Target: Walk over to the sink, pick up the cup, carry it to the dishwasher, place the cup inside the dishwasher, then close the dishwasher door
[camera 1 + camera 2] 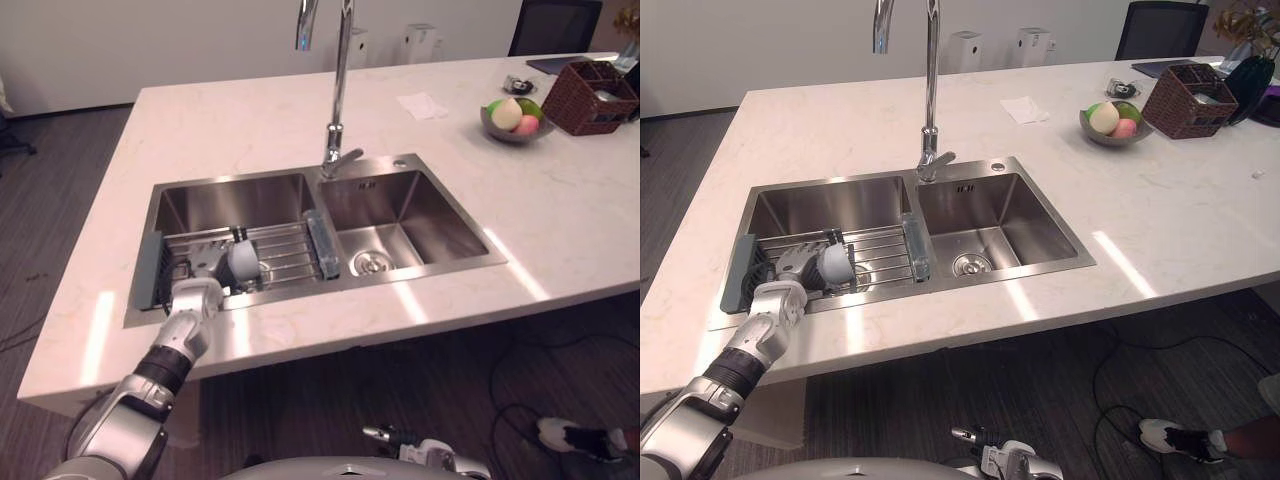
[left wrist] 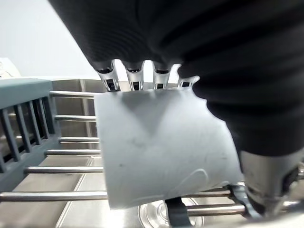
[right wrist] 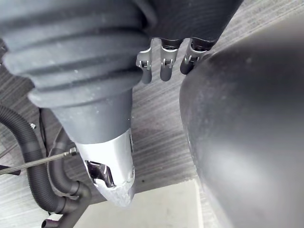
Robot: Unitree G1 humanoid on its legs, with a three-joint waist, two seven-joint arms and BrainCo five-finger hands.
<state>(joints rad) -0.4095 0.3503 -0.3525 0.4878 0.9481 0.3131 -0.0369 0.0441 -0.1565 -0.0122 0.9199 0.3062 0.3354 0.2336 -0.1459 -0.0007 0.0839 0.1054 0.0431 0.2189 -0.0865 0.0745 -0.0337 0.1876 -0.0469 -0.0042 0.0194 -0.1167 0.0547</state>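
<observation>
Left hand (image 1: 795,265) is down in the left basin (image 1: 230,200) of the sink (image 1: 400,292), on the cup (image 2: 161,152). The cup lies on its side on the wire rack (image 1: 285,245) that spans that basin, so the hand comes in low from the near-left edge rather than from above. Fingers (image 2: 135,78) are curled over the cup's far side with the thumb (image 2: 268,183) on the opposite side, so the cup wall is clamped between them. I can't judge how tight that is. The cup looks to be resting on the rack bars, not lifted clear yet. The side grasp makes sense: smooth rounded wall, no handle in sight, and bars underneath leave no room to scoop. Right hand (image 3: 164,64) hangs low beside the body over the floor with its fingers loose and apart, holding nothing. That keeps it free for the door later. The faucet (image 1: 340,100) stands at the far centre of the sink, well apart from the lift path. My read is pickup in progress, with the carry, the dishwasher placement and the door close all left to do. Main risk is the cup rolling or snagging on the bars as it rises, so lift straight up before swinging out over the counter (image 1: 560,220).
</observation>
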